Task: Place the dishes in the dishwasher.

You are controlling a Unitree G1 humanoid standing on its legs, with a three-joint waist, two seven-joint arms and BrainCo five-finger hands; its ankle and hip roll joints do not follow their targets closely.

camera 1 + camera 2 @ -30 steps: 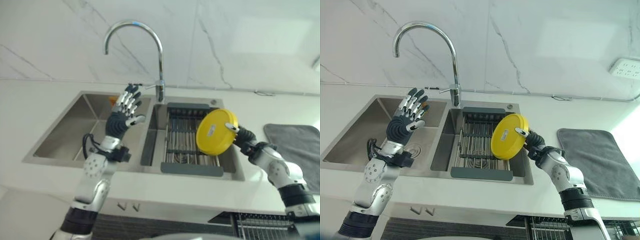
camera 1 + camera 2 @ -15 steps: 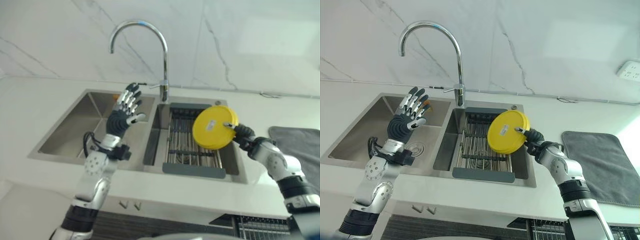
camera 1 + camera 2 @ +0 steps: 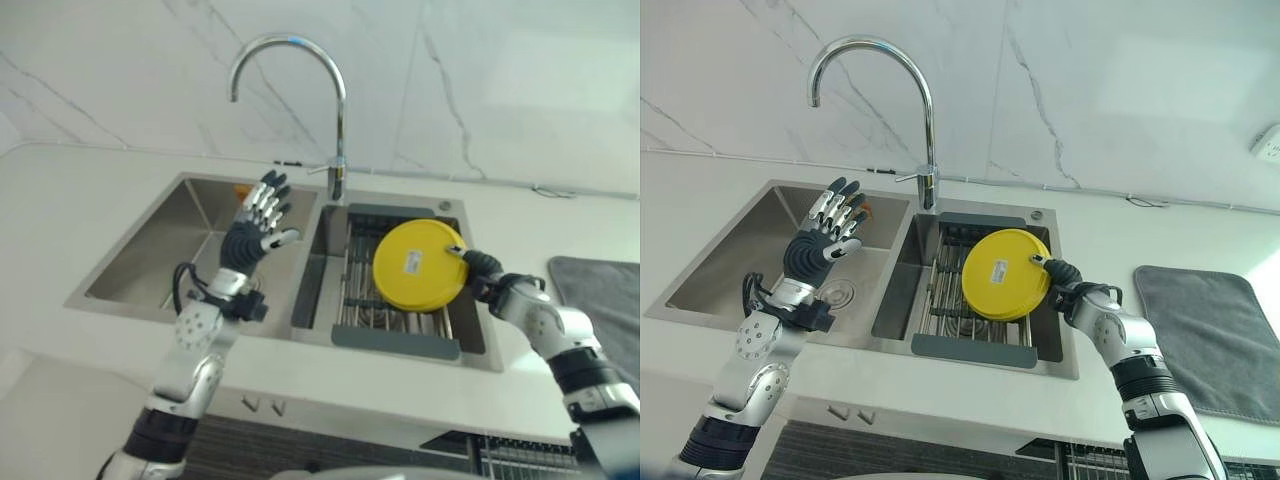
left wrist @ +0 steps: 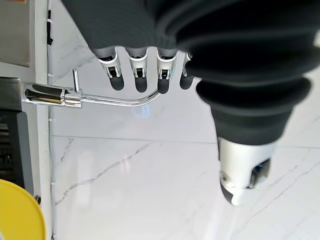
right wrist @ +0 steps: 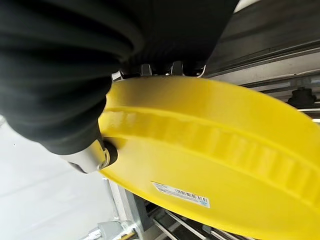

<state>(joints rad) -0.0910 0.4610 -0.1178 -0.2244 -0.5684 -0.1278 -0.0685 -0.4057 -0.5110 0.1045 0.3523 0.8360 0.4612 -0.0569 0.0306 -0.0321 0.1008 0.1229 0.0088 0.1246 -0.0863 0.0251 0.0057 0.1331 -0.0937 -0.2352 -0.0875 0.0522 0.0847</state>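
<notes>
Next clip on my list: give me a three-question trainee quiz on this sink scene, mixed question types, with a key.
1. True or false: the right hand grips the yellow plate by its edge, with the plate's underside facing the camera.
2. Multiple choice: what is the left hand doing? A) pinching the tap B) raised with straight fingers over the left basin, holding nothing C) holding a sponge.
3. Fill in: the plate hangs above the ___ set in the right basin of the sink.

Key: 1 true; 2 B; 3 drying rack.
</notes>
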